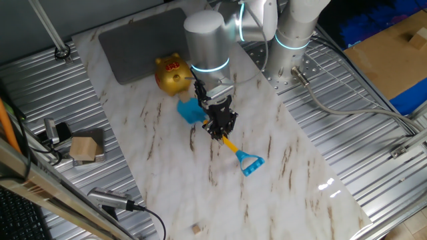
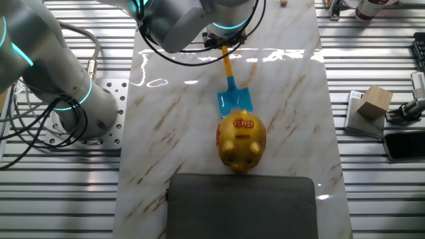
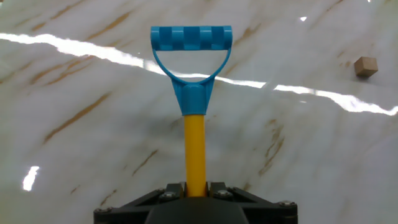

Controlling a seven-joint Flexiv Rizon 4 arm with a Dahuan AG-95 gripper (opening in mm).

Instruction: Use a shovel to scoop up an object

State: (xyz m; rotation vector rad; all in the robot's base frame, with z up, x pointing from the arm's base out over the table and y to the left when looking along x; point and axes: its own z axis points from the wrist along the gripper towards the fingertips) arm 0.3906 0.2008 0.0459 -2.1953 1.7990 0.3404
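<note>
The shovel lies across the marble table, its light-blue blade toward the gold pig bank and its blue D-shaped end toward the front. My gripper is shut on the yellow shaft, which runs up between the jaws to the D-shaped end in the hand view. In the other fixed view the blade rests just in front of the pig. The object, a tiny tan cube, sits apart on the table at the far right of the hand view, and near the table's front edge.
A gold pig-shaped bank stands right behind the blade. A dark grey pad lies at the table's back. A larger tan block sits off the marble on the ribbed metal at left, beside cables and clamps.
</note>
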